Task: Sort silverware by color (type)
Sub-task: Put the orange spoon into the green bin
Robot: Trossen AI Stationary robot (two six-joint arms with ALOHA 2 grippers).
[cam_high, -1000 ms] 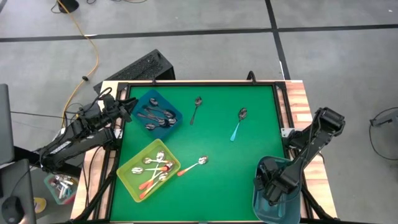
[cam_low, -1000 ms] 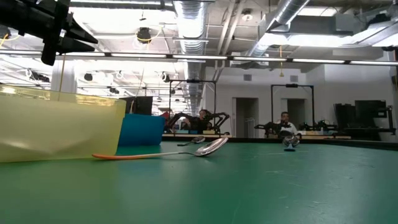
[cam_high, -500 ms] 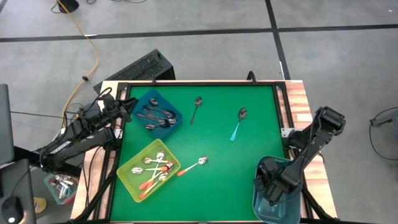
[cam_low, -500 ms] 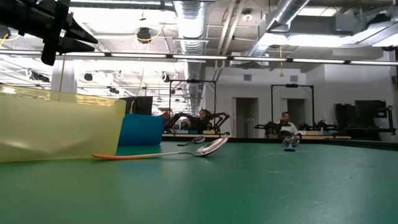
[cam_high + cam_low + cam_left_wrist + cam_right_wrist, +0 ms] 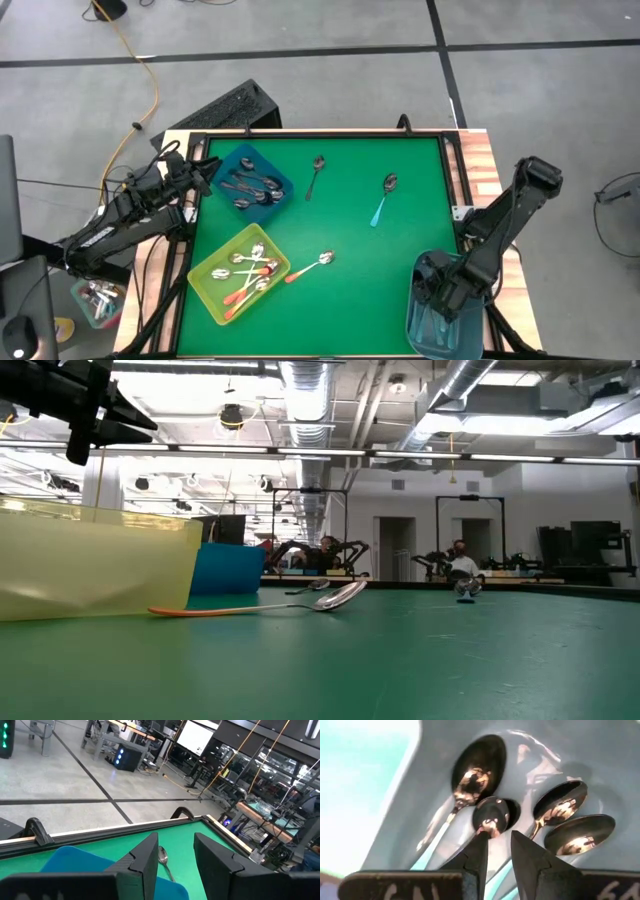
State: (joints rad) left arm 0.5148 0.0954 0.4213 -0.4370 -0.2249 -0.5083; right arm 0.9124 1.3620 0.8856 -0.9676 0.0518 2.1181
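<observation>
Three spoons lie flat on the green mat: a dark grey one (image 5: 316,172), a teal-handled one (image 5: 384,196) and an orange-handled one (image 5: 310,266), which also shows in the low view (image 5: 300,603). My right gripper (image 5: 442,300) hangs over the pale blue bin (image 5: 414,335) at the near right, pointing down. Its fingers are slightly apart (image 5: 500,837) with nothing between them. Several teal-handled spoons (image 5: 475,775) lie on the bin's floor below it. My left gripper (image 5: 205,176) waits open (image 5: 175,847) at the far left, beside the blue bin (image 5: 272,165).
The blue bin holds dark grey spoons (image 5: 250,187). A yellow bin (image 5: 212,295) at the near left holds orange-handled spoons (image 5: 250,272). A black frame (image 5: 320,133) runs around the mat. The mat's middle is bare between the loose spoons.
My right gripper has risen above the pale blue bin, still pointing down. The spoons on the mat and my left arm have kept still.
</observation>
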